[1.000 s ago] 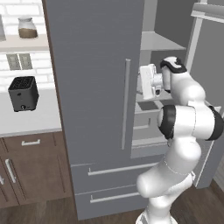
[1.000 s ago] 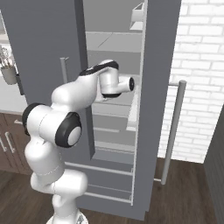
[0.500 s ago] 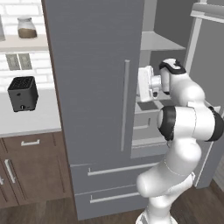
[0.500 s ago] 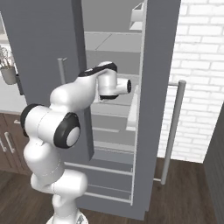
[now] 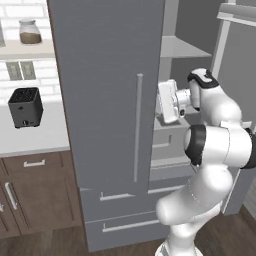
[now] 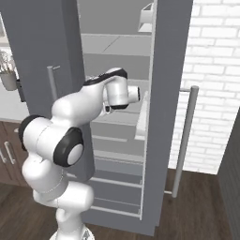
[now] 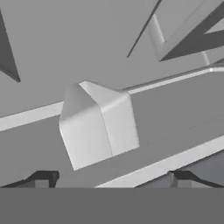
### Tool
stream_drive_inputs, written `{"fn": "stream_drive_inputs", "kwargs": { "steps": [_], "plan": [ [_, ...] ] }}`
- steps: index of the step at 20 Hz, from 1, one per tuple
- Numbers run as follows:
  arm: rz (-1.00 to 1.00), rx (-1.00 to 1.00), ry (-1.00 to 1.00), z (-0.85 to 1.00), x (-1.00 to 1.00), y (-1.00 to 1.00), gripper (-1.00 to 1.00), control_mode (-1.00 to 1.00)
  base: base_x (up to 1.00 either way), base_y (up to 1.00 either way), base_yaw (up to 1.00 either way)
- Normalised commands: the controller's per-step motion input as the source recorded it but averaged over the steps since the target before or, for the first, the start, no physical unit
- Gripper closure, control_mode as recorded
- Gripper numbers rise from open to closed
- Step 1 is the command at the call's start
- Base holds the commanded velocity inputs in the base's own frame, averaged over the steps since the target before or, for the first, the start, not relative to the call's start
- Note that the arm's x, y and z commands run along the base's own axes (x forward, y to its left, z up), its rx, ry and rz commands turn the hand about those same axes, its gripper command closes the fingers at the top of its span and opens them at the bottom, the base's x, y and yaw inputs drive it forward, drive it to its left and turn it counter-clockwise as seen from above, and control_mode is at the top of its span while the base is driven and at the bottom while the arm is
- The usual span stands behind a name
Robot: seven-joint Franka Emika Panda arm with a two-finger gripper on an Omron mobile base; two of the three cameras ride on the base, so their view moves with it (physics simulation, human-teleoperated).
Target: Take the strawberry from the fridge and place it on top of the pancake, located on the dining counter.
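On the left, a black toaster (image 5: 25, 106) sits on the kitchen table (image 5: 30, 142), with a jar (image 5: 30, 31) on the shelf above. Beside it stands the fridge (image 5: 107, 115), left door partly open, right door swung open. I reach my tool (image 7: 111, 177) into the open half, fingers spread wide and holding nothing, facing a pale carton (image 7: 98, 123) on a grey shelf (image 7: 175, 109); I can't make out the strawberry.
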Motion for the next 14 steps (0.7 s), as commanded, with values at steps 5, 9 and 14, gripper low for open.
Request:
{"fn": "stream_drive_inputs", "kwargs": {
  "steps": [5, 9, 14],
  "plan": [
    [0.26, 0.00, 0.00, 0.00, -0.96, 0.64, -1.00, -1.00, 0.00, 0.00, 0.00],
    [0.18, 0.00, 0.00, -0.02, -0.91, 0.72, -1.00, -1.00, 0.00, 0.00, 0.00],
    [0.11, 0.00, 0.00, -0.11, -0.75, 0.85, -1.00, -1.00, 0.00, 0.00, 0.00]
  ]
}}
